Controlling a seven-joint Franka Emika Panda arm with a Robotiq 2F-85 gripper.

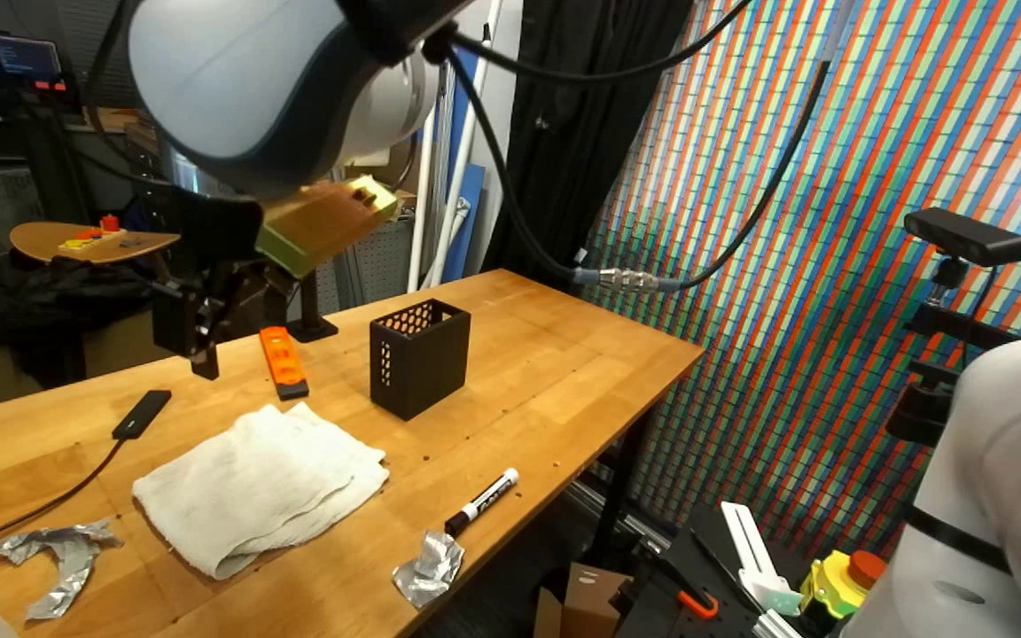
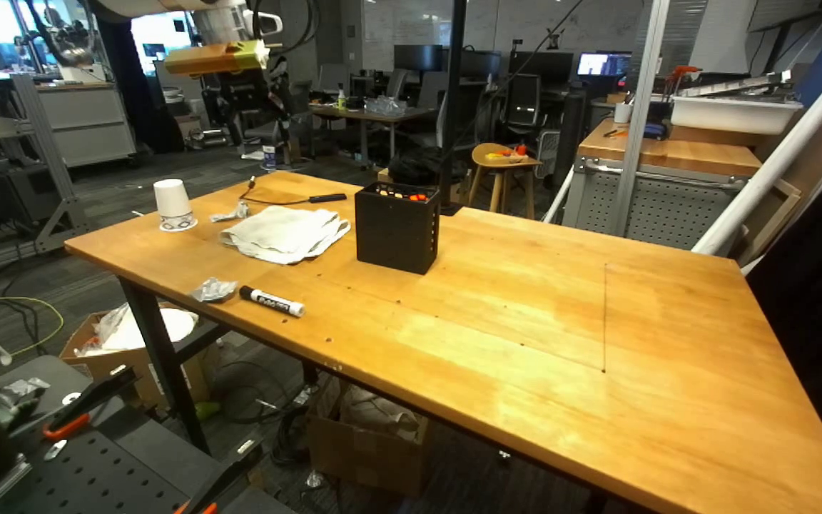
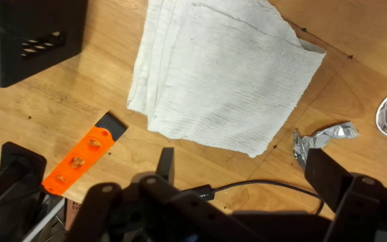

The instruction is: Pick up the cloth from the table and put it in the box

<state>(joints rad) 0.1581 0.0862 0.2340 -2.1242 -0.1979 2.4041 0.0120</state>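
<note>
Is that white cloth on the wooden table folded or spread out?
Folded: the white cloth shows stacked layers along one side in the wrist view.

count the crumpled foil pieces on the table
2: one foil piece by the black end of the marker, and a foil strip between the cloth and the paper cup. Any under the cloth would be hidden.

The arm is pale grey-white, bulging into smooth, rounded housings edged in dark slate. Thick black cables run off it, one with a silver connector. A gold and orange-brown block sits next to the black claw, whose fingers show pale round screw heads. Past the long edge of the table, another white section wears a black band.
</note>
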